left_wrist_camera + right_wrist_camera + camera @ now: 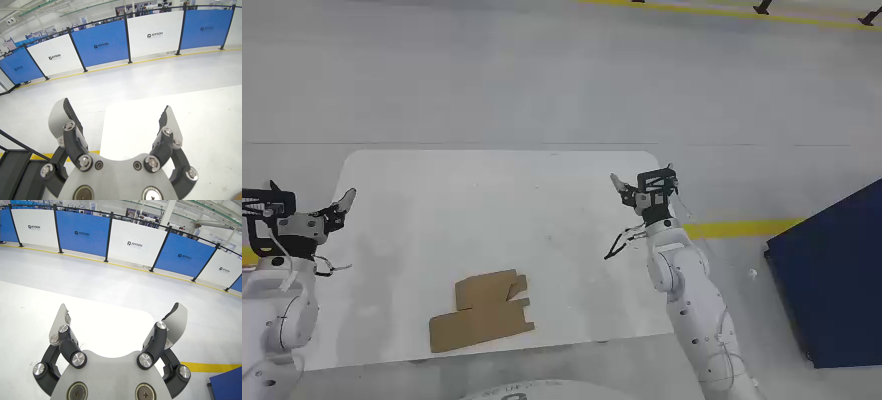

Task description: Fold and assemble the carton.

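Two hands are shown, both spread wide and holding nothing. My left hand [116,106] hangs at the left edge of the worktop [492,200]. Its ribbed black pads [72,113] face each other across a broad gap, with a worktop corner and grey floor below them. My right hand [120,306] hangs above the far right corner of the worktop, and that rounded corner lies between its fingers in the right wrist view. The carton [482,308] is a flat brown cardboard blank, not yet folded. It lies on the near part of the worktop, close to the front edge and somewhat left of centre. It sits slightly askew, with a smaller notched section on the far side and a longer strip on the near side. It lies between my two arms and well apart from both hands, and nothing touches it. Beyond the worktop the wrist views show a fence [98,47] of alternating blue and white panels on black posts, with a yellow line [113,66] on the floor along its foot. A second yellow line [742,228] runs off from the right side of the worktop towards a dark blue block [832,280] on the floor. A black frame [15,161] stands beside my left hand, off the worktop.
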